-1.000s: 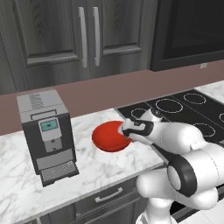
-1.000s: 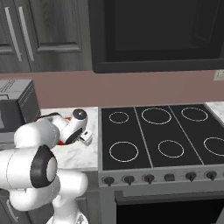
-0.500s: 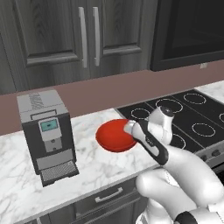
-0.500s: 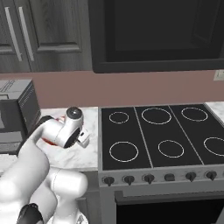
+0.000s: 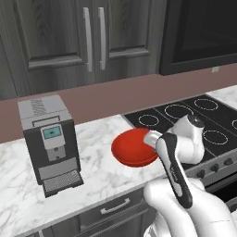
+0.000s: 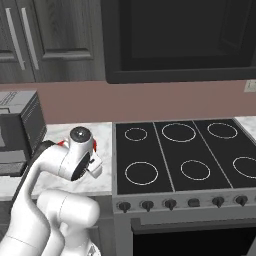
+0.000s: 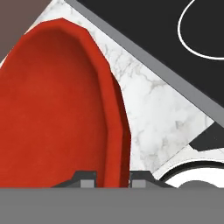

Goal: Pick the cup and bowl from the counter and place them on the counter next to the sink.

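Item: wide, shallow, glossy red round bowl [image 5: 133, 147]. Location: held in the air above the white marble countertop with grey veining [image 5: 92, 166], between the boxy grey and black coffee machine [image 5: 49, 142] and the black stovetop with white ring burners [image 5: 185, 121]; nearer the stovetop, its right edge close to the stovetop's grey trim. In the hand view the bowl [image 7: 57, 109] is seen from close above its rim, with a strip of marble [image 7: 153, 122] between it and the stovetop [image 7: 144, 30].

Item: two-finger gripper [image 7: 113, 178] of the white arm. Location: at the bowl's right rim. State: narrowly parted, one dark finger tip [image 7: 86, 178] inside the rim and the other outside it, the red rim passing between them; closed on the rim as far as the hand view shows. In the left base view the gripper [image 5: 151, 139] meets the bowl's right edge; the contact itself is partly hidden by the wrist. In the right base view only slivers of the red bowl [image 6: 62, 143] show behind the wrist.

Item: dark grey cabinets [image 5: 69, 37]. Location: above the counter, with vertical bar handles.
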